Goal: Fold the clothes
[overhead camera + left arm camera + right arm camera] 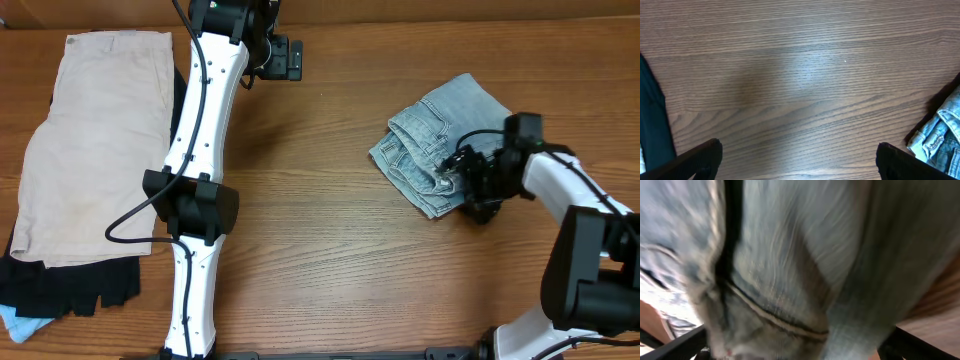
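Observation:
A folded pair of light blue denim shorts lies on the wooden table at centre right. My right gripper is at the shorts' lower right edge. In the right wrist view its fingers stand wide apart with the denim filling the space between them, blurred and very close. My left gripper is open and empty at the far top of the table, well away from the shorts. In the left wrist view its fingers hang over bare wood, with a corner of the denim at the right edge.
A beige garment lies spread flat at the far left, on top of a black garment. A bit of light blue cloth shows at the bottom left corner. Black cloth shows at the left edge of the left wrist view.

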Tool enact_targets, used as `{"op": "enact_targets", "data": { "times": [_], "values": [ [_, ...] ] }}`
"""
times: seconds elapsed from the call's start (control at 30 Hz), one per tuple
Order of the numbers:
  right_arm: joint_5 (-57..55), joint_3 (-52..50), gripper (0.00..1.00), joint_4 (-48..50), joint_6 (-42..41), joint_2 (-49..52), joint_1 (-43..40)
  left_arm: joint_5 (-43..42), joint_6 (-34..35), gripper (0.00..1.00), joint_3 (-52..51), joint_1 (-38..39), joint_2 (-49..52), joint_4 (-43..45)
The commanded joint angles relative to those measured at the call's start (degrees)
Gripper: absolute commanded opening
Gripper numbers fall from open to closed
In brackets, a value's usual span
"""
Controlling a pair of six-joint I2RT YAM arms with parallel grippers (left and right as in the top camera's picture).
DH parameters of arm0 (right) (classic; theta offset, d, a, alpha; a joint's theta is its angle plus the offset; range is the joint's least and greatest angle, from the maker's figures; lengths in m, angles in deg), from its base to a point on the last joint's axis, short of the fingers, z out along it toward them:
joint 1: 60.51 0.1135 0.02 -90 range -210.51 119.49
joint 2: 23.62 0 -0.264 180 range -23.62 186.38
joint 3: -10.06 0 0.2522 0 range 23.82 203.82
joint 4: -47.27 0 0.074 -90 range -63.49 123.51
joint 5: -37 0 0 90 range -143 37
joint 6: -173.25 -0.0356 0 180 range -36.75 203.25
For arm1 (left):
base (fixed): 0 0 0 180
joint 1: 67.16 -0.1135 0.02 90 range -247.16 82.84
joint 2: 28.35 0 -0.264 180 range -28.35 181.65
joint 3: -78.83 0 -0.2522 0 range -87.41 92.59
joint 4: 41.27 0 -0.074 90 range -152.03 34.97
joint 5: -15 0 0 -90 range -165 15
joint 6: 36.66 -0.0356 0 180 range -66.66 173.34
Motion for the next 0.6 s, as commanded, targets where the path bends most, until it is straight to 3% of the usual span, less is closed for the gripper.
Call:
{"op": "enact_targets", "data": {
  "times": [0.0, 0.1, 0.2, 0.3, 0.37, 0.47, 0.53, 0.57],
  "values": [
    [-1.95, -2.58, 1.0, 1.62, -2.56, -0.15, 3.23, -0.85, -0.87, 1.0, 1.11, -0.11, 1.03, -0.35],
    [-4.11, -3.34, 1.0, 1.84, -2.89, -0.15, 4.31, -0.85, -0.87, 1.0, 1.11, -0.13, 1.03, -0.66],
    [-11.08, -3.48, 0.9, 2.97, -2.86, -0.15, 4.48, -0.83, -0.87, 1.0, 1.11, -0.11, 1.03, -0.74],
    [-15.34, -3.48, 0.58, 5.4, -2.84, -0.15, 4.26, -0.83, -0.87, 1.0, 1.11, -0.11, 1.03, -0.74],
    [-15.74, -3.48, 0.26, 8.09, -1.99, -0.15, 3.78, -0.83, -0.87, 1.0, 1.11, -0.11, 1.03, -0.72],
    [-15.69, -3.45, 0.07, 11.54, -0.83, -0.15, 2.69, -0.83, -0.87, 1.0, 1.11, -0.11, 1.03, -0.7],
    [-14.88, -3.3, 0.04, 14.16, 1.7, -0.15, 1.33, -0.81, -0.87, 1.0, 1.11, -0.13, 1.03, -0.7],
    [-13.09, -2.29, 0.04, 16.06, 7.02, -0.15, -0.59, -0.79, -0.87, 1.0, 1.11, -0.13, 1.03, -0.7]
  ]
}}
